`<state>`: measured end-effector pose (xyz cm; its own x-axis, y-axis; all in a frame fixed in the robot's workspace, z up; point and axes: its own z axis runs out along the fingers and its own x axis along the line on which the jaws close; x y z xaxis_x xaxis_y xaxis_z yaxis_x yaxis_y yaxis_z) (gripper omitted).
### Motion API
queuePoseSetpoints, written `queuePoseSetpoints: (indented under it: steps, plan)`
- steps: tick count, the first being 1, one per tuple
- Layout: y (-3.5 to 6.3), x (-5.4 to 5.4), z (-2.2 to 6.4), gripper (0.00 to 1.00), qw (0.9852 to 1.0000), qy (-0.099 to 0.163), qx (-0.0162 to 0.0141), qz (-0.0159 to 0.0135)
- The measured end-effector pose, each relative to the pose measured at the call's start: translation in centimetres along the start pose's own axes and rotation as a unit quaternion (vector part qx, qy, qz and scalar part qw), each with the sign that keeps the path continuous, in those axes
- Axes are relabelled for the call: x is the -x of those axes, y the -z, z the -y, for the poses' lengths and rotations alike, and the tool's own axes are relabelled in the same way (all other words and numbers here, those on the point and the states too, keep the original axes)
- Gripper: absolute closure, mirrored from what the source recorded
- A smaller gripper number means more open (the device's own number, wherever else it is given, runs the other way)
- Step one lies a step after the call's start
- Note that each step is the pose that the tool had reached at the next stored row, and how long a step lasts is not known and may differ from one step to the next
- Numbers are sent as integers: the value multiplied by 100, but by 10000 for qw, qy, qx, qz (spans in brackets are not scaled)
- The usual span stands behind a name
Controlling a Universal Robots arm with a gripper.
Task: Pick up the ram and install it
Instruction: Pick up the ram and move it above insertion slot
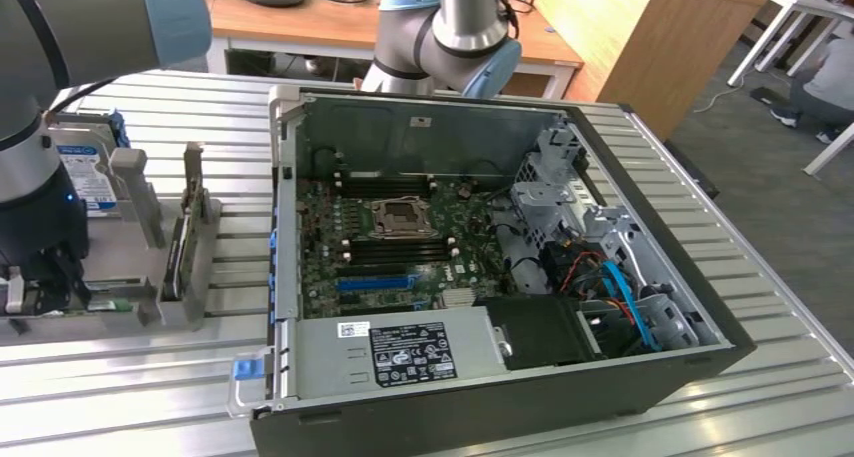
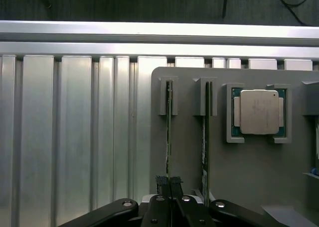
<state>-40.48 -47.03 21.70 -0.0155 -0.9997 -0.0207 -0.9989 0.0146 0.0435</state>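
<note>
pinching ram (image 2: pixel 169 132), ribbed metal table (image 1: pixel 134 402), wooden desk (image 1: pixel 287 24) behind

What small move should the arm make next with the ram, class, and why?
Probably lift straight up: the gripper is shut on the ram, which stands upright in its grey holder slot, close beside a second stick.

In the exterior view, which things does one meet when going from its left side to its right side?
gripper, closed on the ram → blue clip on the computer case → processor socket → blue cables
</note>
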Motion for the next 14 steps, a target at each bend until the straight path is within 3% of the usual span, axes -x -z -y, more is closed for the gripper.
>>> queuePoseSetpoints:
  steps: [14]
  plan:
    - [227, 5, -10, 89, 10000, 0, 0, -2]
